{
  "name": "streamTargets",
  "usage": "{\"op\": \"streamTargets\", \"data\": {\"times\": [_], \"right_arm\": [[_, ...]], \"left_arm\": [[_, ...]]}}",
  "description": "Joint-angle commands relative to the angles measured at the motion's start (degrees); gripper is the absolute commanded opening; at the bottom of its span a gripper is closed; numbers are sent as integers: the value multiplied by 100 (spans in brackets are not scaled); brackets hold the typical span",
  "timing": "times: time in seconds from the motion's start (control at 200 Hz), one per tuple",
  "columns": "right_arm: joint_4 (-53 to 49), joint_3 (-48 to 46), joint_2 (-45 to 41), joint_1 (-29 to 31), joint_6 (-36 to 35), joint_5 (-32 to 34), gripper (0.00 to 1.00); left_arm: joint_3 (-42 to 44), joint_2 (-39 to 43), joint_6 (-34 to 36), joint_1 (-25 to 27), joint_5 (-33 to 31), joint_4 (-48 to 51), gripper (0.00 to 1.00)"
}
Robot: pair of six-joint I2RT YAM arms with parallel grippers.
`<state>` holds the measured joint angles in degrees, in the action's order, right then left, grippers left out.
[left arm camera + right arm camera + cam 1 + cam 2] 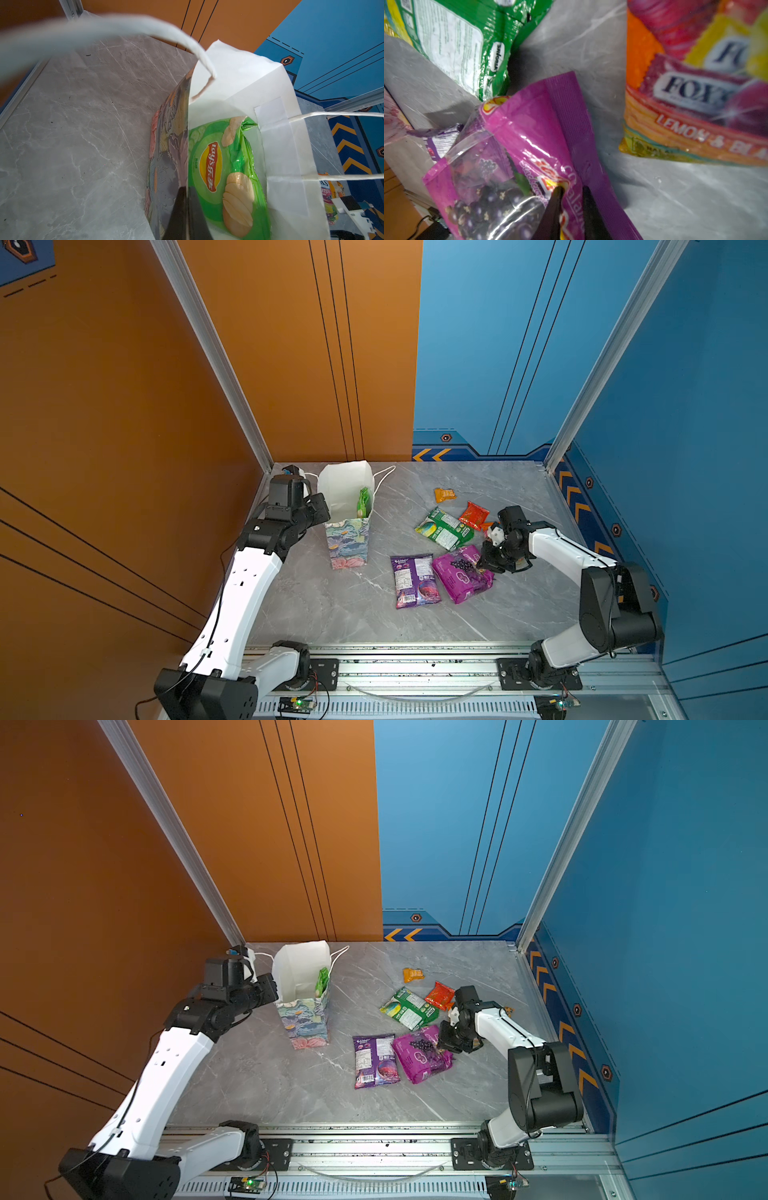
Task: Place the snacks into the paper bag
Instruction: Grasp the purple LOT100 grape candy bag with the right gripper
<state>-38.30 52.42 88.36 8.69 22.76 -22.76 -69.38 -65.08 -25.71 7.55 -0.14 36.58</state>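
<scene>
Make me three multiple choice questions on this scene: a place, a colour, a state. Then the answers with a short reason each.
1. Where is the green Lay's packet? A flat on the table; B inside the paper bag; C leaning outside it.
2. What colour is the bag's inside? A white; B brown; C blue.
3. The right gripper is: A wide open; B shut on the magenta grape packet; C holding a cord handle.
Answers: B, it stands between the bag's walls; A, the inner walls show white in both top views; B, its fingers pinch that packet's edge in the right wrist view.
</scene>
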Motion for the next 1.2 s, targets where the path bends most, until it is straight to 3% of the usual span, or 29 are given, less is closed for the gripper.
{"op": "streamTargets", "data": {"times": [0.0, 0.07, 0.611, 0.961, 1.196], "right_arm": [[26, -137, -102, 56, 120, 82, 8], [32, -127, -214, 63, 214, 79, 0], [809, -445, -1717, 199, 2041, 361, 0], [921, -354, -2566, 661, 3058, 1315, 0], [987, 23, -2833, 1146, 3275, 2162, 0]], "left_arm": [[69, 51, 32, -62, 24, -161, 0], [74, 52, 27, -69, 33, -157, 0], [80, 63, 5, -95, 58, -169, 0], [48, 3, -21, -105, 171, -169, 0], [3, 52, 19, -60, 40, -160, 0]]}}
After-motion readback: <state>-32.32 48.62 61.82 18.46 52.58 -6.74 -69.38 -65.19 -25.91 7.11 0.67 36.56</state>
